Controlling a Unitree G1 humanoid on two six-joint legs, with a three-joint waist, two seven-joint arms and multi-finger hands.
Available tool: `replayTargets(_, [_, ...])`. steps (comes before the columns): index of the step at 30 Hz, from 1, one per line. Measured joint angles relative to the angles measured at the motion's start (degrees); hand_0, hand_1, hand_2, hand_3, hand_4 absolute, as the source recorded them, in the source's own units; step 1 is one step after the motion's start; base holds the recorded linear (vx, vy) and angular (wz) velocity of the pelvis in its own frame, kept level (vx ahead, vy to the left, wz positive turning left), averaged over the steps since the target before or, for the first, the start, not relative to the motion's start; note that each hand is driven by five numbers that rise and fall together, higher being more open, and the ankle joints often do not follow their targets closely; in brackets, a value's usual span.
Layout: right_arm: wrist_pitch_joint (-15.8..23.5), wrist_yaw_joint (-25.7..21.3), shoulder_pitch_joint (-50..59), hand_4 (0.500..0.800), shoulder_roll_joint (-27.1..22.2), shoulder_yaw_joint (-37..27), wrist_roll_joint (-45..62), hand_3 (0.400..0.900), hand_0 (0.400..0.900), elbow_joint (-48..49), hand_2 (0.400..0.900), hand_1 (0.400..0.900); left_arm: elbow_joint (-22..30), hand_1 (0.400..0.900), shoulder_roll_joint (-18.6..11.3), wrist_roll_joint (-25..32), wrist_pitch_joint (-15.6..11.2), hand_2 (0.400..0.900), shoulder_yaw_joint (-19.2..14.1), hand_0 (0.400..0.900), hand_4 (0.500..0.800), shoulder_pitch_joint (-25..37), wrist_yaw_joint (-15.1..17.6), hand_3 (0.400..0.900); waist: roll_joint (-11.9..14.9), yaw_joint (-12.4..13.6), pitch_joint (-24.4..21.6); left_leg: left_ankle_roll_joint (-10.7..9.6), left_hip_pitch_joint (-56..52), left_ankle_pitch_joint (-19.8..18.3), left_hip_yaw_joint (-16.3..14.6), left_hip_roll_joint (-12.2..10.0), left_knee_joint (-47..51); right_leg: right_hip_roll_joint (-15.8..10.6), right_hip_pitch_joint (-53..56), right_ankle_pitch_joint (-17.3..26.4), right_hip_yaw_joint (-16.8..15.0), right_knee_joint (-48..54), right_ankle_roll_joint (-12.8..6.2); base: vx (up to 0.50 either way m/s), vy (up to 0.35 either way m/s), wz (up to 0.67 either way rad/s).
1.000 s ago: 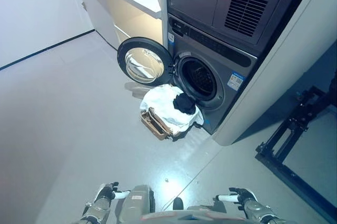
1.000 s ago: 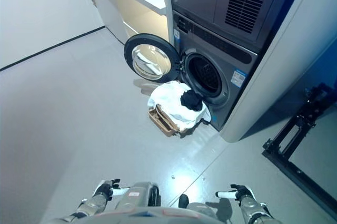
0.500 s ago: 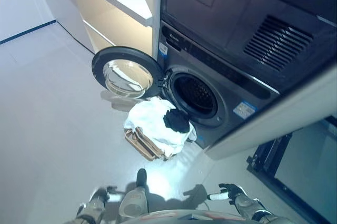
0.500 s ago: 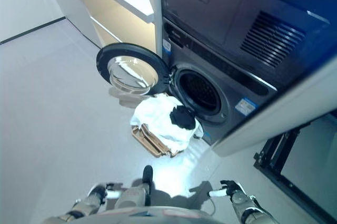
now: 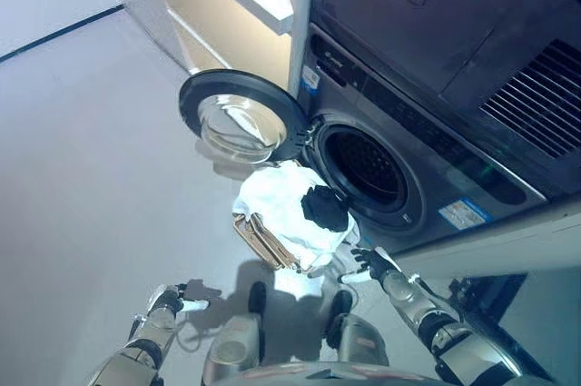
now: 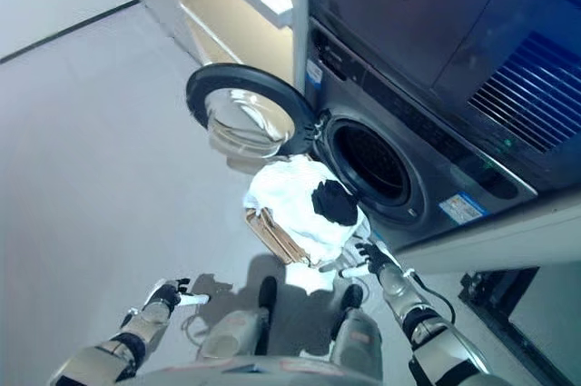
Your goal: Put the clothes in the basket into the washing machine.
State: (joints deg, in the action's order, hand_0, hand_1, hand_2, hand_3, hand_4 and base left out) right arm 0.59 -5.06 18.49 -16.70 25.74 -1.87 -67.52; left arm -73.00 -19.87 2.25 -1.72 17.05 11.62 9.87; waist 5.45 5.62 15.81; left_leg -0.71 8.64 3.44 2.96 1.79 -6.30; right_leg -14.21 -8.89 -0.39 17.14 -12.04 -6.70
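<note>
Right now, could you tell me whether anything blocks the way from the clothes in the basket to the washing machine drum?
Nothing visible does: the door is swung open to the left, and the clothes sit just before the drum opening.

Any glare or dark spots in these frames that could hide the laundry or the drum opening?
Left eye view: the glass of the open door mirrors the room; the drum is dark inside; the black garment stands out on the white cloth. Right eye view: a bright floor patch beside the basket, near the right hand.
</note>
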Motion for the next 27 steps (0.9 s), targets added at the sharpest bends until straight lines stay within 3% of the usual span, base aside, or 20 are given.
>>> replayTargets(3, [-0.10, -0.99, 2.89, 0.800, -1.34, -0.06, 0.03, 0.900, 0.900, 0.17, 0.900, 0.900, 0.10, 0.900, 0.67, 0.03, -0.57, 0.900, 0.14, 0.900, 0.800, -0.19, -0.30, 0.900, -0.56, 0.56, 0.55, -1.56, 5.63, -1.02, -0.11, -2.62, -4.31, 2.15, -3.44, -0.87, 1.73, -1.30, 1.48, -0.03, -0.058, 0.29])
replayTargets(7, [-0.34, -2.21, 7.71, 0.800, -3.60, 0.30, -0.06, 0.900, 0.900, 0.19, 0.900, 0.900, 0.30, 0.900, 1.66, 0.07, -0.83, 0.900, 0.17, 0.900, 0.800, 0.20, -0.25, 0.900, -2.24, 0.89, 1.81, -1.97, 9.69, -1.08, 0.78, -3.25, -6.49, 2.05, -6.97, -1.66, 2.48, -3.69, 2.23, -0.04, -0.051, 0.10])
replayTargets(12, [-0.23, -3.65, 15.68, 0.800, -6.07, 6.20, -4.66, 0.900, 0.900, 0.37, 0.900, 0.900, 2.75, 0.900, 1.05, 1.34, -1.25, 0.900, 0.16, 0.900, 0.800, 2.02, 1.64, 0.900, -4.89, 1.84, 3.54, -2.19, 14.64, -0.74, 0.78, -3.07, -7.44, 1.66, -11.48, -1.29, 2.74, -4.17, 2.74, -0.05, -0.052, 0.03])
replayTargets(16, [-0.10, -4.66, 23.55, 0.800, -9.81, 10.71, -10.24, 0.900, 0.900, -0.17, 0.900, 0.900, 4.28, 0.900, 1.13, 2.89, -3.25, 0.900, 0.24, 0.900, 0.800, 3.24, 2.97, 0.900, -6.87, 2.84, 4.94, -1.73, 18.98, 0.42, 1.29, -2.59, -7.45, 1.00, -15.88, -1.05, 3.29, -5.56, 3.00, -0.01, -0.054, 0.11])
replayTargets(23, [-1.22, -11.21, 35.33, 0.800, -14.29, 11.46, -19.72, 0.900, 0.900, -5.43, 0.900, 0.900, 5.29, 0.900, 1.38, 6.51, -3.60, 0.900, 1.84, 0.900, 0.800, 5.21, 5.91, 0.900, -9.29, 5.33, 7.81, -2.09, 21.94, 2.21, 1.90, -2.53, -4.95, 0.64, -20.22, -1.19, 3.79, -6.80, 2.94, 0.02, -0.020, 0.07])
replayTargets(27, [-1.84, -12.40, 38.57, 0.800, -16.12, 12.84, -20.88, 0.900, 0.900, -6.94, 0.900, 0.900, 7.51, 0.900, 1.95, 7.87, -4.63, 0.900, 2.51, 0.900, 0.800, 5.48, 6.35, 0.900, -10.52, 5.67, 8.44, -2.07, 24.28, 2.76, 1.91, -2.16, -4.78, 0.08, -23.36, -1.37, 3.55, -8.32, 3.03, 0.04, -0.019, 0.11])
